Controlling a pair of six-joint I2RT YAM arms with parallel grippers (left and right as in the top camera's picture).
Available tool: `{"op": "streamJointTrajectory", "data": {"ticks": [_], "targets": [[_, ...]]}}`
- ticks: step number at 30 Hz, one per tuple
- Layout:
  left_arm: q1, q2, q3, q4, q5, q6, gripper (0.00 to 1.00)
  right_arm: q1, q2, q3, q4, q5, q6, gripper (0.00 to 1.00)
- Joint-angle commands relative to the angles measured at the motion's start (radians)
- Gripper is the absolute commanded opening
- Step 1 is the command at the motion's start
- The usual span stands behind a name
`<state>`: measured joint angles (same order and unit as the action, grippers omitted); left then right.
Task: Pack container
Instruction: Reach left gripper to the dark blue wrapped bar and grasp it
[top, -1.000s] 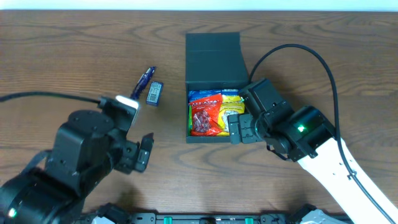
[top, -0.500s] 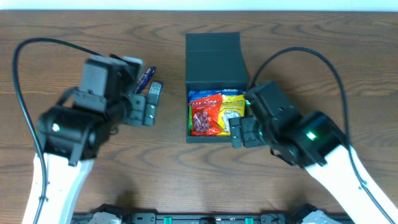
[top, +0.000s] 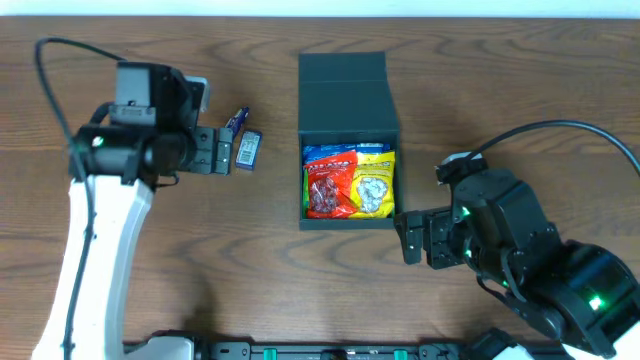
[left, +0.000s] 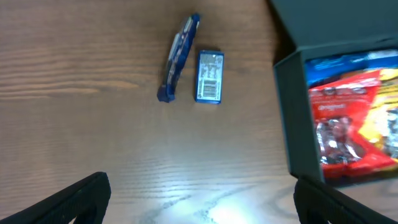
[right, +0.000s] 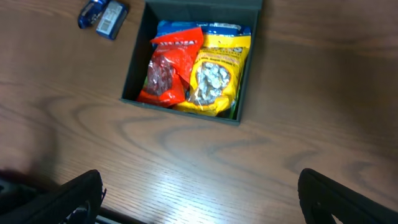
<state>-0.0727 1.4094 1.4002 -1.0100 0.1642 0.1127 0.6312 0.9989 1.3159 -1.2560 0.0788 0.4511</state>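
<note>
My left gripper (top: 224, 152) is spread wide with nothing in it, and it hangs just beside the two blue snack bars, which lie between it and the container (top: 343, 95). The flat bar (left: 209, 76) lies straight ahead of the fingers. The thin bar (left: 178, 57) rests just beside it on the side away from the container, turned on edge and slanted a little. In my left wrist view both bars run nearly top to bottom while my fingers stand left and right, so I judge the closing line crosses their long axes (a squeeze across the width, not along the length). The container sits open on the table (top: 250, 260), lid flap laid back, candy bags (top: 325, 190) inside. My right gripper (top: 408, 238), equally wide and empty, is off the container's near right corner — the box stands between it and the bars, so the left arm is the nearer one for this pick.
</note>
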Motion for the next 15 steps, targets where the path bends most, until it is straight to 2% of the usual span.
{"op": "streamJointTrajectory", "data": {"ticks": [1, 10, 15], "targets": [[0.008, 0.063, -0.039, 0.032, -0.048, 0.023, 0.95, -0.007, 0.005, 0.013, -0.002, -0.001, -0.018, 0.99], [0.008, 0.277, -0.043, 0.192, -0.098, 0.023, 0.95, -0.007, 0.011, 0.013, -0.002, -0.001, -0.018, 0.99], [0.008, 0.367, -0.043, 0.262, -0.116, 0.068, 0.95, -0.007, 0.012, 0.013, -0.002, -0.001, -0.018, 0.99]]}}
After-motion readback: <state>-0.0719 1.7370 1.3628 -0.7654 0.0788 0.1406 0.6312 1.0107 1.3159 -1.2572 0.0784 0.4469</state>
